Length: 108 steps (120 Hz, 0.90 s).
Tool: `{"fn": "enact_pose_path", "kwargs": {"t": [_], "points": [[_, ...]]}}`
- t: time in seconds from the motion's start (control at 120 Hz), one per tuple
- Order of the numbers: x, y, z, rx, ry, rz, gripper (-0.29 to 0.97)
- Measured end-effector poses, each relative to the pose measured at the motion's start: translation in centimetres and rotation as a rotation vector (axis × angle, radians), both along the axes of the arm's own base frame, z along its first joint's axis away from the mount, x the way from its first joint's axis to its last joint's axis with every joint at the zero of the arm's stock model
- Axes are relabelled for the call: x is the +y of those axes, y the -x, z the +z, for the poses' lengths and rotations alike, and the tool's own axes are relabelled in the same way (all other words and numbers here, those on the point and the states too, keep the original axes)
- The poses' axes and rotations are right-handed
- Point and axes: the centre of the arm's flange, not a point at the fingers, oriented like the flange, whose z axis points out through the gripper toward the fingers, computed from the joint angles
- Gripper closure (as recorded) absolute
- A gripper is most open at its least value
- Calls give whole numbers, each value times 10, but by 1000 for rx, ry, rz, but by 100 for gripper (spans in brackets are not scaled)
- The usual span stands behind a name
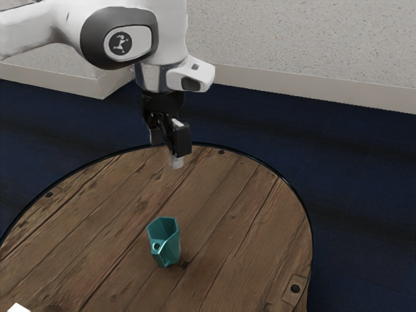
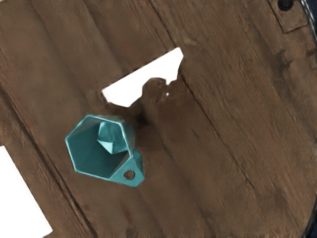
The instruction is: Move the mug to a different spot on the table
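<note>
None of the move looks done: the teal mug (image 1: 164, 242) stands upright on the round wooden table (image 1: 247, 214), low in the exterior frame's centre. The gripper (image 1: 170, 153) hangs well above it, upper left of centre, holding nothing; how wide it stands cannot be told. Reaching, grasping and carrying all remain.

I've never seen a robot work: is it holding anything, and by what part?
Nothing is held. The gripper hangs above the table, well apart from the mug standing on it.

Sim room: round wood tbl (image 1: 247, 214), navy carpet (image 1: 351, 169), speckled wall (image 1: 292, 32)
</note>
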Motion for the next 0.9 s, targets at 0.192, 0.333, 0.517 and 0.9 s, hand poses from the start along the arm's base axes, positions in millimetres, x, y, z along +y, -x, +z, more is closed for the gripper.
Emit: {"fn": "enact_pose_path", "kwargs": {"t": [0.192, 0.333, 0.517, 0.9], "points": [[-67, -20, -101, 141, -120, -62, 2], [-95, -28, -157, 237, -240, -69, 2], [-125, -24, -209, 369, -477, -81, 3], [-127, 46, -309, 534, -942, -280, 4]]}}
